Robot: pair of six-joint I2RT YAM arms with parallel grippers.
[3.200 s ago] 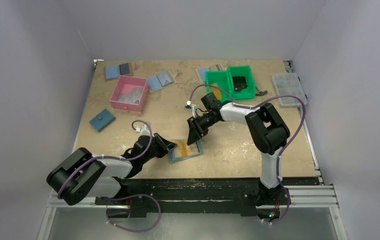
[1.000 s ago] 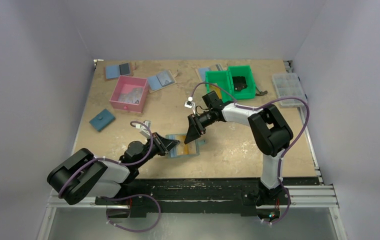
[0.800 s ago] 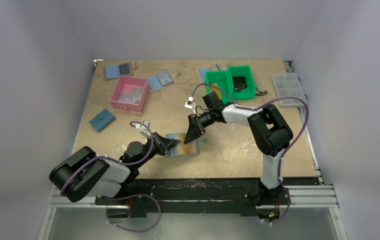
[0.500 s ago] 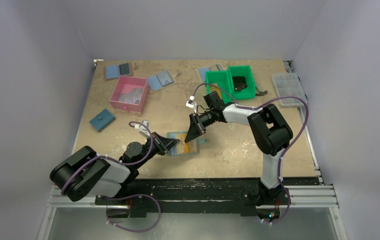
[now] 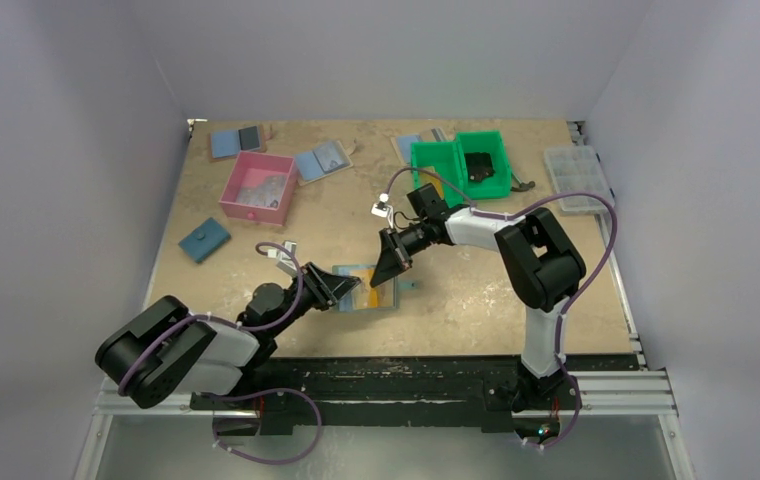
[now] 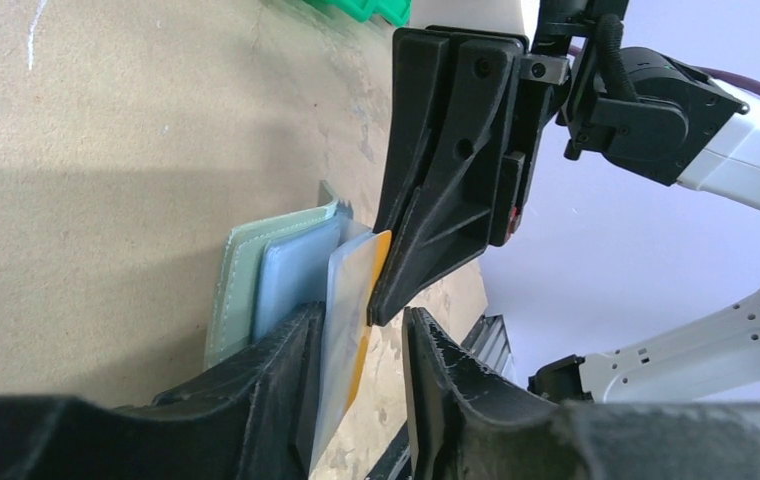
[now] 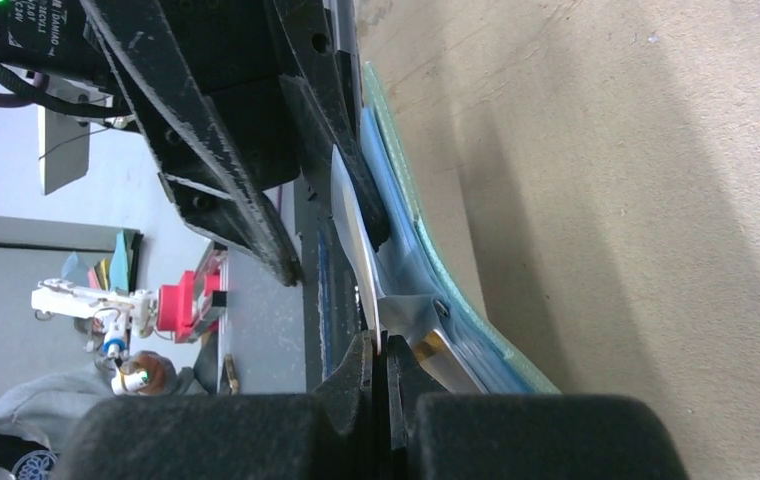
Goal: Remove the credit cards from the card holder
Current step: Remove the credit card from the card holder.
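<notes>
The card holder [image 5: 356,293] is held open above the table near the front middle, grey-green outside [image 6: 228,300] and pale blue inside [image 6: 291,275]. My left gripper [image 5: 339,288] is open, one finger [image 6: 266,390] resting on the holder's blue inside and the other finger [image 6: 456,400] apart from it. My right gripper [image 5: 388,277] is shut on the far edge of an orange-yellow credit card [image 6: 354,300], which stands tilted out of the pocket between my left fingers. In the right wrist view the card [image 7: 356,240] shows edge-on in the closed jaws [image 7: 380,350], above the holder [image 7: 426,265]. A second orange card edge [image 7: 436,350] shows in the pocket.
A pink box [image 5: 256,187] and a dark blue wallet [image 5: 204,240] sit at the left. Blue-and-grey folders [image 5: 236,140] [image 5: 319,160] lie at the back. A green bin [image 5: 459,165] and a clear organizer box [image 5: 578,178] stand at the back right.
The holder has shifted a little left and away from its place 3.2 s ago. My right gripper has closed on the card in the last second.
</notes>
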